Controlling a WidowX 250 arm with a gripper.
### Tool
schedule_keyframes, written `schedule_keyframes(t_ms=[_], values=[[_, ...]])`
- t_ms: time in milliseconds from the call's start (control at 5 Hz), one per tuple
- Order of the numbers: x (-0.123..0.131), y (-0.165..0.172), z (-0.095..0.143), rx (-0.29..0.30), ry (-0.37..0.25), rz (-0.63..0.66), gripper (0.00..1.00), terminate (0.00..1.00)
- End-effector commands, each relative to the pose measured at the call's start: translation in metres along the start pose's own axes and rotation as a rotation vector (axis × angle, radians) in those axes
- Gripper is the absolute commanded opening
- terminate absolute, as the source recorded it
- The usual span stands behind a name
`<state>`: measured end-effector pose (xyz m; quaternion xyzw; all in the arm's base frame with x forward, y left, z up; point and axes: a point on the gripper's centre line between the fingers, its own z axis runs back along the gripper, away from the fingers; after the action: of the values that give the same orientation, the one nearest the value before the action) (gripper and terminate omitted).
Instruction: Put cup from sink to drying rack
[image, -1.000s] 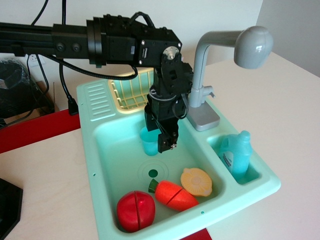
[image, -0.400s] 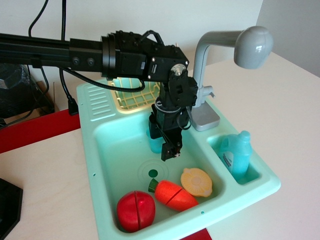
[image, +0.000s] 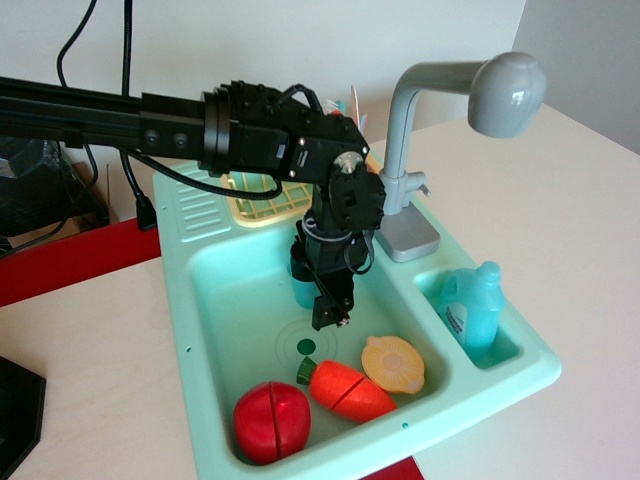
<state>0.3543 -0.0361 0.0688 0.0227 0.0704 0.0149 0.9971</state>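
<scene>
The teal-blue cup (image: 302, 289) stands upright in the mint-green sink (image: 215, 300), at the back of the basin. My black gripper (image: 314, 296) reaches down into the basin and straddles the cup's near wall. One finger (image: 331, 303) is in front of it on the right and the other is inside the cup on the left. The jaws look open around the cup's near wall, and the cup rests on the basin floor. The pale-yellow drying rack (image: 262, 206) sits at the sink's back edge, partly hidden by my arm.
A red fruit (image: 272, 420), a toy carrot (image: 345, 390) and a yellow lemon half (image: 393, 362) lie at the basin's front. A teal bottle (image: 470, 305) stands in the right compartment. The grey faucet (image: 420, 120) rises close to the right of my arm.
My gripper has come down from above, and its fingers now stand on either side of the cup's near wall. The cup has not moved.
</scene>
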Motion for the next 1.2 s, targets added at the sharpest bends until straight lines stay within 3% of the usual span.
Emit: schedule_keyframes(t_ms=[0, 200, 400, 800, 1000], values=[[-0.001, -0.001, 0.028, -0.012, -0.097, 0.012, 0.0, 0.0], [-0.007, 0.004, 0.03, -0.024, -0.114, 0.026, 0.0, 0.0], [-0.011, 0.019, 0.05, -0.032, -0.168, 0.041, 0.0, 0.0], [0.005, 0.05, 0.134, -0.069, -0.365, 0.081, 0.0, 0.0], [0.005, 0.063, 0.143, -0.069, -0.375, 0.113, 0.0, 0.0]])
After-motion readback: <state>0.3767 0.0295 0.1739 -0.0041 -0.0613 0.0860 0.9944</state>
